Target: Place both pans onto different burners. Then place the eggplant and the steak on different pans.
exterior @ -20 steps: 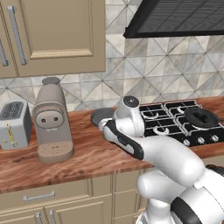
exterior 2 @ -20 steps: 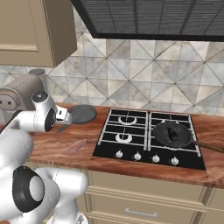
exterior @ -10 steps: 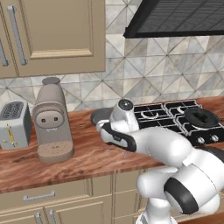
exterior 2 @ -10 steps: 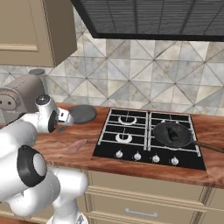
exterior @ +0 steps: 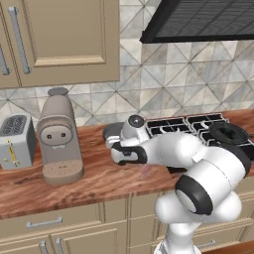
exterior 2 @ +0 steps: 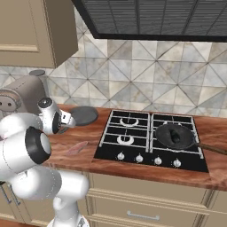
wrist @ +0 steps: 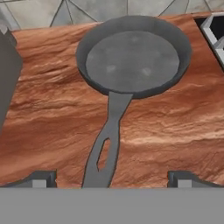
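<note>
The matte grey pan (wrist: 133, 59) lies on the wooden counter left of the cooktop, its short handle (wrist: 105, 148) pointing toward my hand. My gripper (wrist: 111, 179) is open, low over the end of that handle, with one fingertip (wrist: 41, 179) on each side of it. From the base, the gripper (exterior: 120, 150) hangs in front of the grey pan (exterior 2: 84, 115). The steak (exterior 2: 76, 147) lies on the counter near the front edge. The darker pan (exterior 2: 174, 136) sits on the front right burner with the eggplant (exterior 2: 175, 136) in it. The left burners (exterior 2: 125, 140) are bare.
A grey coffee machine (exterior: 59, 136) stands on the counter left of the grey pan, with a toaster (exterior: 17, 141) further left. The dark pan's long handle (exterior 2: 213, 149) sticks out to the right. Wall cabinets and a range hood hang above.
My hand has moved a little left and down toward the grey pan's handle, and the elbow has folded in closer. The jaws stayed open. Pans, steak and eggplant have not moved.
</note>
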Robot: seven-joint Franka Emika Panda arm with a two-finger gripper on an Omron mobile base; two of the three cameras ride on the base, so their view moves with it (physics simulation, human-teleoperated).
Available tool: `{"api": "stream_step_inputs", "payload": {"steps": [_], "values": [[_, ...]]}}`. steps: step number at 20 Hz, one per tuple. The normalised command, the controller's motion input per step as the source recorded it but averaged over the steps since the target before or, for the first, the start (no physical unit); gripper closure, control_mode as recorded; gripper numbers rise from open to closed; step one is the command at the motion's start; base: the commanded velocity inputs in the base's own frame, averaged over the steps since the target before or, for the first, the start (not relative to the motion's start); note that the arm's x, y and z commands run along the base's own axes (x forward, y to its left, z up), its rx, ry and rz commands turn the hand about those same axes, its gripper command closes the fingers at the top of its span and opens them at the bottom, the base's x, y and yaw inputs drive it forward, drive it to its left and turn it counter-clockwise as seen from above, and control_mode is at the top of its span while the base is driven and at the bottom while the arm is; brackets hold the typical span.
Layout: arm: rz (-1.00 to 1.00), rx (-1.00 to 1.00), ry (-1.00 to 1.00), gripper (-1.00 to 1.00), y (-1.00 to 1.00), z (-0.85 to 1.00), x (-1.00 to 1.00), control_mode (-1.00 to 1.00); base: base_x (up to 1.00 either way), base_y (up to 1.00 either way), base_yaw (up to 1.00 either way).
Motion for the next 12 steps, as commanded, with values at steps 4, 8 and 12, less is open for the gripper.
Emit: {"api": "stream_step_inputs", "payload": {"steps": [4, 8, 12], "values": [[-0.06, 0.02, 0.02, -1.0, 0.06, -0.06, 0.28, -1.0, 0.0, 0.0, 0.0], [-0.06, 0.05, 0.07, -1.0, 0.0, -0.12, 0.2, -1.0, 0.0, 0.0, 0.0], [-0.06, 0.06, 0.08, -1.0, 0.0, -0.2, 0.16, -1.0, 0.0, 0.0, 0.0]]}}
